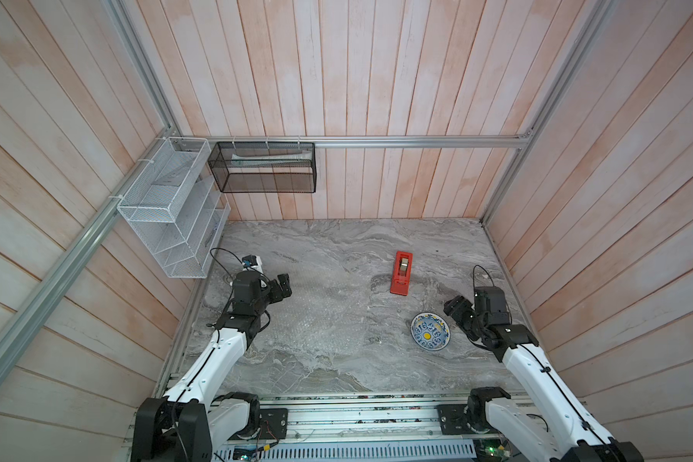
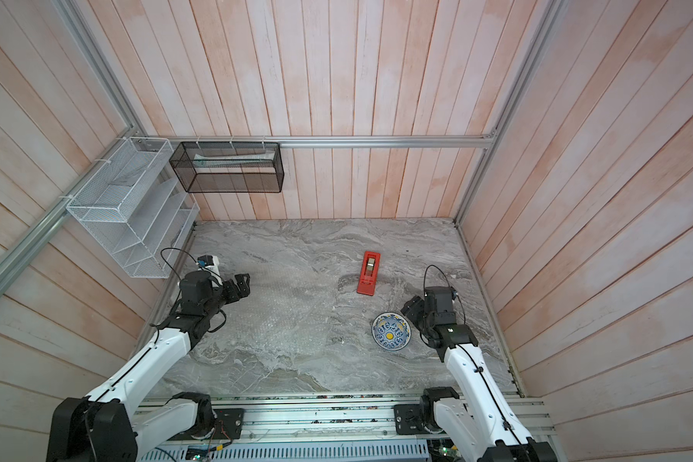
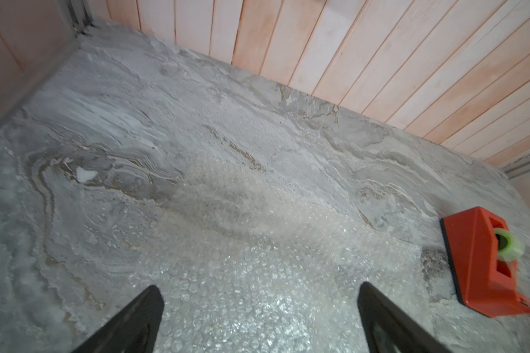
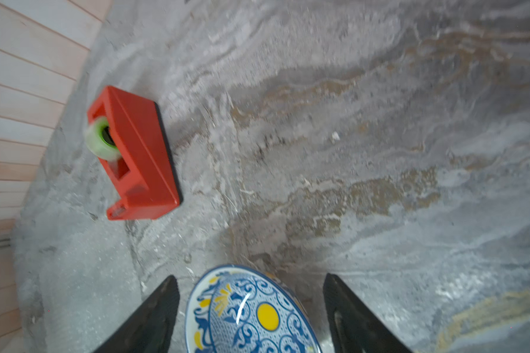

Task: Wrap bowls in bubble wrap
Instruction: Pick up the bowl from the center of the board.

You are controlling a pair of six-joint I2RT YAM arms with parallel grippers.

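The bowl (image 1: 430, 332) (image 2: 391, 331), white with a blue pattern and a yellow centre, sits on the marble table at the right. My right gripper (image 1: 453, 307) (image 4: 250, 278) is open and hangs above the table just right of and behind the bowl (image 4: 251, 314), not yet around it. The bubble wrap (image 1: 317, 316) (image 2: 281, 316) lies flat across the table's middle and left, hard to see against the marble. My left gripper (image 1: 284, 285) (image 3: 259, 290) hangs open over the wrap's (image 3: 242, 275) far left part, with nothing between its fingers.
A red tape dispenser (image 1: 401, 274) (image 3: 484, 262) (image 4: 135, 152) stands beyond the bowl, right of the wrap. A white wire rack (image 1: 169, 216) and a black mesh basket (image 1: 265, 168) hang on the walls at the back left. Wooden walls close the table on three sides.
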